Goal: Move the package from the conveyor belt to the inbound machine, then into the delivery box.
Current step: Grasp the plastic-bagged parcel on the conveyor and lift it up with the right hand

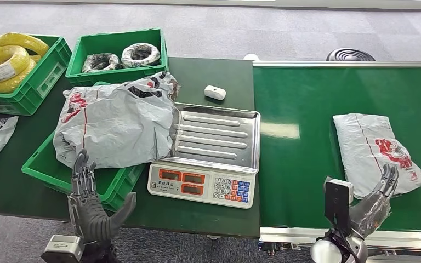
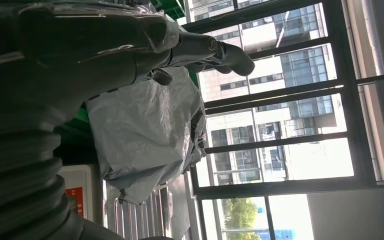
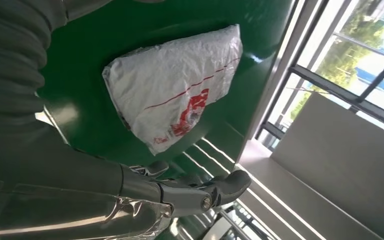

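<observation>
Right hand poised beside the package on the conveyor belt

The grey package [image 1: 377,147] lies flat on the green conveyor belt [image 1: 307,164] toward its near right edge, and the right hand [image 1: 374,201] hovers just beside its near corner, fingers apart and holding nothing, seemingly placed to reach under or over the bag. The scale [image 1: 205,156], which probably serves as the inbound machine, sits on the bench [image 1: 219,74] just left of the belt with its tray bare. The left hand [image 1: 90,203] stands spread and holding nothing at the near edge of a green box [image 1: 107,183] holding another grey bag [image 1: 115,120], likely the delivery box.
</observation>
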